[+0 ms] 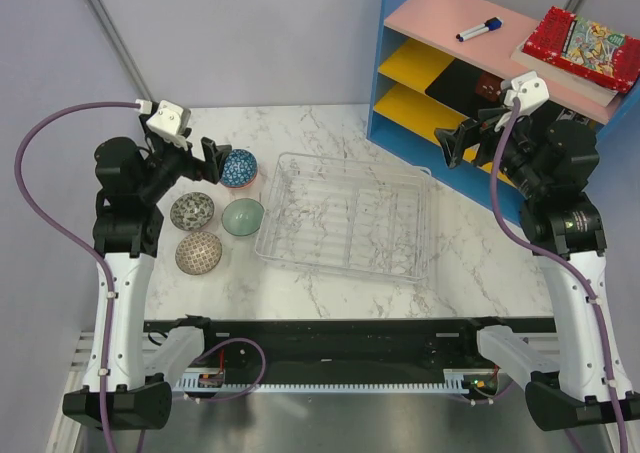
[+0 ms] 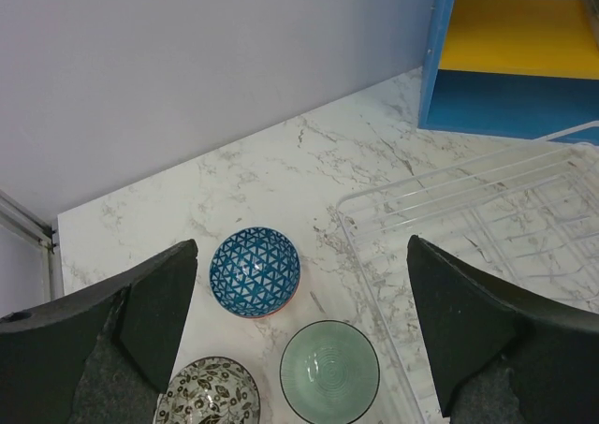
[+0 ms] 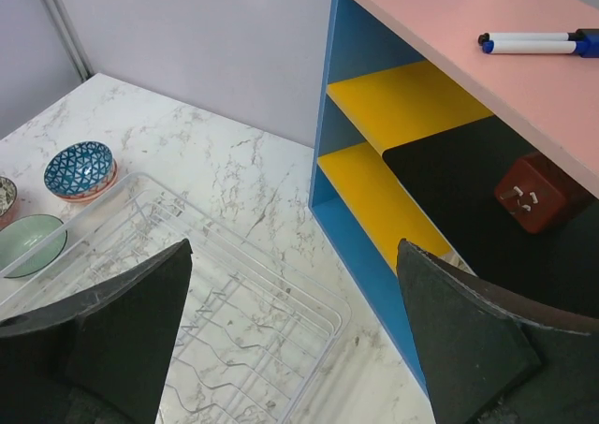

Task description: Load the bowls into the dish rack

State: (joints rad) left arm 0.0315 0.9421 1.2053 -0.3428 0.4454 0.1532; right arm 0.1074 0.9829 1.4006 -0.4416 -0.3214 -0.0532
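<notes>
Dish rack (image 1: pixel 345 220): rectangular tray of thin silvery wire, grid bottom, low sides, mid-way across the white veined-marble tabletop (image 1: pixel 330 133). Just left of it are four round bowls: blue triangle-patterned (image 1: pixel 239 168), pale green ringed (image 1: pixel 243 216), black-and-white floral (image 1: pixel 192 211), speckled brown (image 1: pixel 198 253). Left gripper (image 1: pixel 213 160) is spread wide above the bowls. Right gripper (image 1: pixel 452 145) is spread wide, holding nothing.

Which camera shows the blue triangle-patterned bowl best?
Left wrist view: the blue bowl is large, whole and unobstructed. The top view shows it smaller, beside the left hand; the right wrist view shows it small, far left.
</notes>
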